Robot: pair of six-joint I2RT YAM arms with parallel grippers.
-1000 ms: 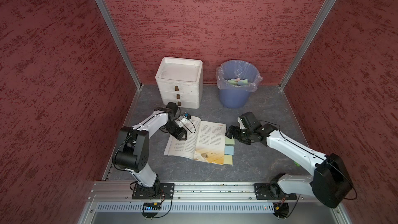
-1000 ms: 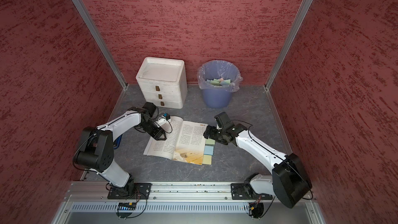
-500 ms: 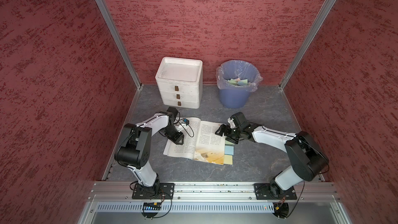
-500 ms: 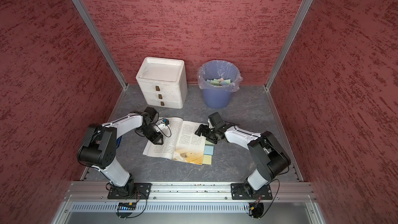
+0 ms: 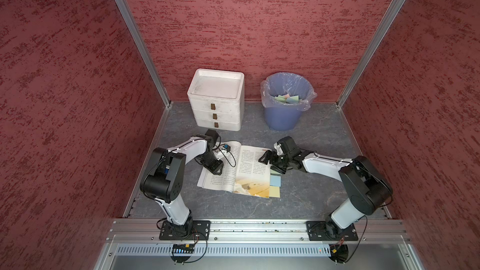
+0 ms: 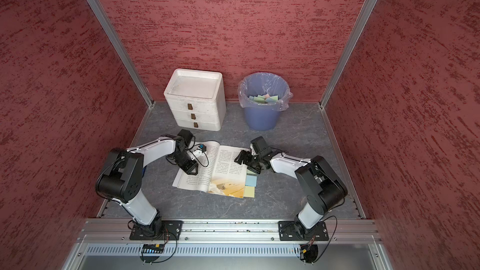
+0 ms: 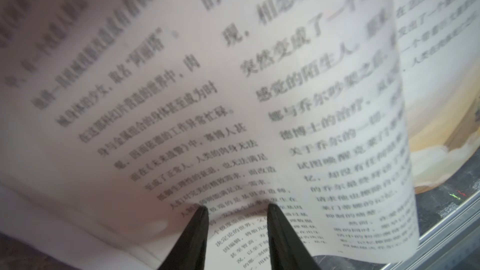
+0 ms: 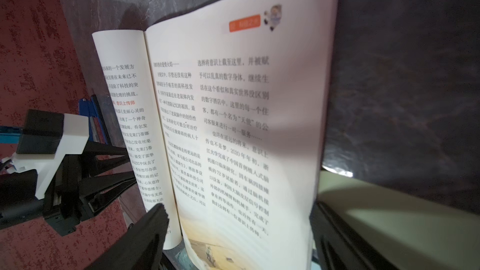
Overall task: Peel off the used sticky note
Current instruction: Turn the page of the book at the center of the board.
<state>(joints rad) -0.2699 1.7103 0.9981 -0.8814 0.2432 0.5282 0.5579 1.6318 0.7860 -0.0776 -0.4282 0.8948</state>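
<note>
An open book (image 5: 241,167) lies flat on the grey table. Three sticky notes hang off its right page edge: a green one (image 5: 274,171), a blue one (image 5: 275,180) and a yellow one (image 5: 274,192). My right gripper (image 5: 271,164) stands wide open across the right page (image 8: 233,125). One of its fingertips (image 8: 155,216) is near the spine. The other is at the outer edge, over a pale green note (image 8: 389,216). My left gripper (image 5: 217,170) rests on the left page (image 7: 181,100), its fingertips (image 7: 201,212) a narrow gap apart with nothing clearly gripped.
A white three-drawer unit (image 5: 217,100) stands at the back. Beside it is a blue bin (image 5: 285,115) with a plastic liner and several discarded notes inside. Blue pens (image 8: 88,115) lie left of the book. Red walls close in on three sides.
My right gripper has moved left from beside the book onto the right page, its arm folding in. My left gripper shifted slightly toward the front on the left page and its jaws narrowed.
</note>
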